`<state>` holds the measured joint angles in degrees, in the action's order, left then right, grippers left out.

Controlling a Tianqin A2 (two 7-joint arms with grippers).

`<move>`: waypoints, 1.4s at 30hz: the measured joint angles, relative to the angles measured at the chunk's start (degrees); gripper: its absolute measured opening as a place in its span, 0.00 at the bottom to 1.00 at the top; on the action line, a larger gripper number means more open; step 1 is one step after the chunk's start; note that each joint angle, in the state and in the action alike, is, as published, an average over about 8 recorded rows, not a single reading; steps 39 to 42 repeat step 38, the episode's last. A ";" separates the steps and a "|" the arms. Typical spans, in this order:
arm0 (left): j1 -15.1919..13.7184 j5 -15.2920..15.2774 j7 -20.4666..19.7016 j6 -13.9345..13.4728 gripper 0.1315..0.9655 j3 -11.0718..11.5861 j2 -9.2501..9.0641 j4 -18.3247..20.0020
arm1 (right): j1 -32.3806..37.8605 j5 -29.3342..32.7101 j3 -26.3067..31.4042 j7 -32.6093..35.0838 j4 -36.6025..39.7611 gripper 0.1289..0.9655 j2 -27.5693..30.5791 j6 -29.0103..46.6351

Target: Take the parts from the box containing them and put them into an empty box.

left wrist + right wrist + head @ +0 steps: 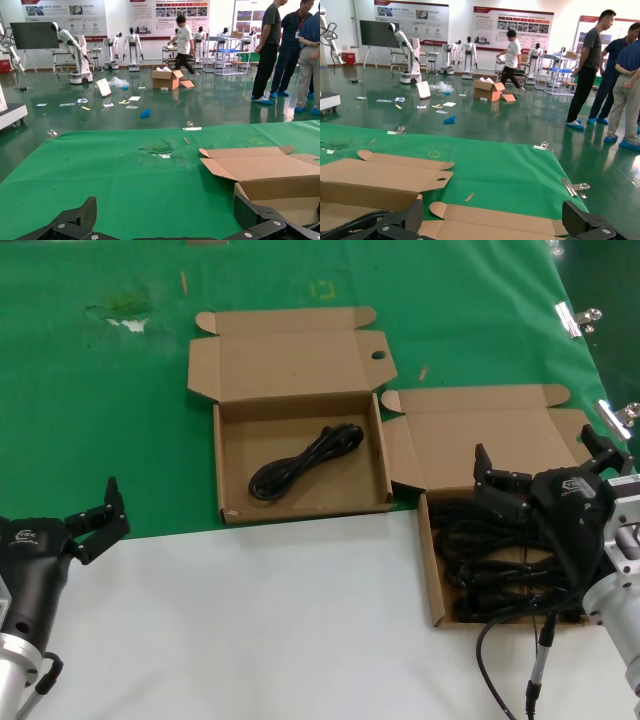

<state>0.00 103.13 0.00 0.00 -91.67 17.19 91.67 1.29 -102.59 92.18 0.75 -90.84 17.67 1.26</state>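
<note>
Left gripper [100,515]: parked low at the table's near left edge, over the near edge of the green cloth [100,390]; its fingers are spread apart and hold nothing.

Receiving box [300,455]: an open cardboard box on the green cloth, toward the middle of the table, its lid folded back toward the far side.

Moved cord [305,462]: one black coiled power cord lies slantwise on that box's floor, apart from both grippers.

Source box [432,570]: a second open cardboard box at the table's near right, straddling the cloth's edge; a heap of black cords [480,570] fills it.

Right gripper [545,475]: hanging just above the heap, fingers splayed wide and empty.

Progress: early, I judge. One cord is across; many wait in the source box, and neither gripper holds one now.
</note>
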 joint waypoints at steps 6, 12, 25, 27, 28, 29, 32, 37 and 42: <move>0.00 0.00 0.02 0.00 1.00 0.00 0.00 0.00 | 0.00 0.00 0.00 0.00 0.00 1.00 0.00 0.00; 0.00 0.00 0.02 0.00 1.00 0.00 0.00 0.00 | 0.00 0.00 0.00 0.00 0.00 1.00 0.00 0.00; 0.00 0.00 0.01 0.00 1.00 0.00 0.00 0.00 | 0.00 0.00 0.00 0.00 0.00 1.00 0.00 0.00; 0.00 0.00 0.01 0.00 1.00 0.00 0.00 0.00 | 0.00 0.00 0.00 0.00 0.00 1.00 0.00 0.00; 0.00 0.00 0.01 0.00 1.00 0.00 0.00 0.00 | 0.00 0.00 0.00 0.00 0.00 1.00 0.00 0.00; 0.00 0.00 0.01 0.00 1.00 0.00 0.00 0.00 | 0.00 0.00 0.00 0.00 0.00 1.00 0.00 0.00; 0.00 0.00 0.01 0.00 1.00 0.00 0.00 0.00 | 0.00 0.00 0.00 0.00 0.00 1.00 0.00 0.00; 0.00 0.00 0.01 0.00 1.00 0.00 0.00 0.00 | 0.00 0.00 0.00 0.00 0.00 1.00 0.00 0.00; 0.00 0.00 0.01 0.00 1.00 0.00 0.00 0.00 | 0.00 0.00 0.00 0.00 0.00 1.00 0.00 0.00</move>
